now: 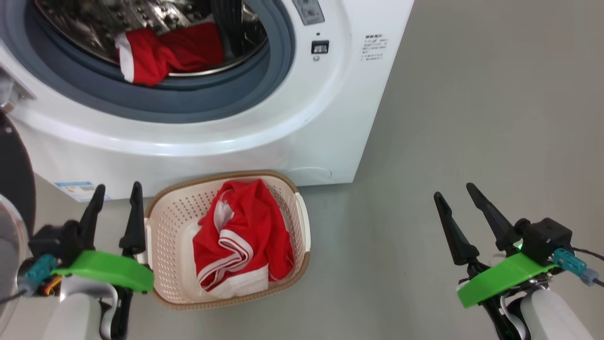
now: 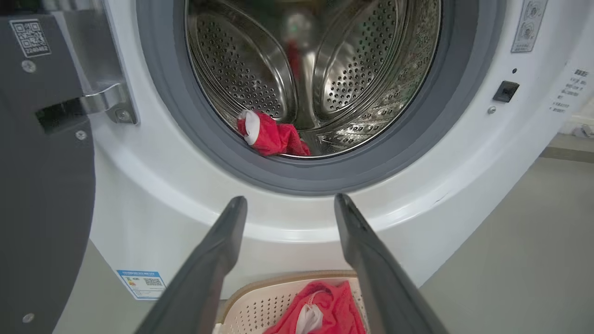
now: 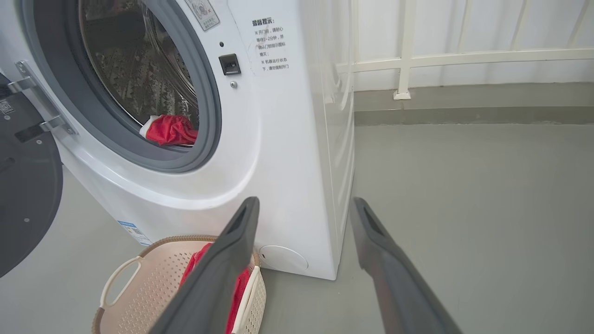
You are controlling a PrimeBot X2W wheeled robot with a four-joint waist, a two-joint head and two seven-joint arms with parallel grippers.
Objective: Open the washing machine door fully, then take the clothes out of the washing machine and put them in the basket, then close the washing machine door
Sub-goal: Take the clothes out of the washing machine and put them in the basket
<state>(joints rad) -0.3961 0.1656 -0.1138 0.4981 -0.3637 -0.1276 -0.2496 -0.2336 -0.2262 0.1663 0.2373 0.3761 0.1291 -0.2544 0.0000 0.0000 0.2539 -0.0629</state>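
The white washing machine (image 1: 264,141) stands open, its door (image 1: 14,174) swung wide to the left and cut by the head view's edge; the door (image 2: 41,185) also fills the left of the left wrist view. One red garment with white trim (image 1: 165,54) lies at the drum's front lip (image 2: 274,137) (image 3: 169,130). Another red garment (image 1: 243,236) sits in the cream basket (image 1: 177,212) on the floor before the machine. My left gripper (image 1: 116,193) hangs open just left of the basket, holding nothing. Far right over bare floor, my right gripper (image 1: 455,190) is open and holds nothing too.
Grey floor (image 1: 472,118) stretches to the right of the machine. A white railing (image 3: 464,58) and a low kerb run along the back in the right wrist view. The open door takes up the space at the left.
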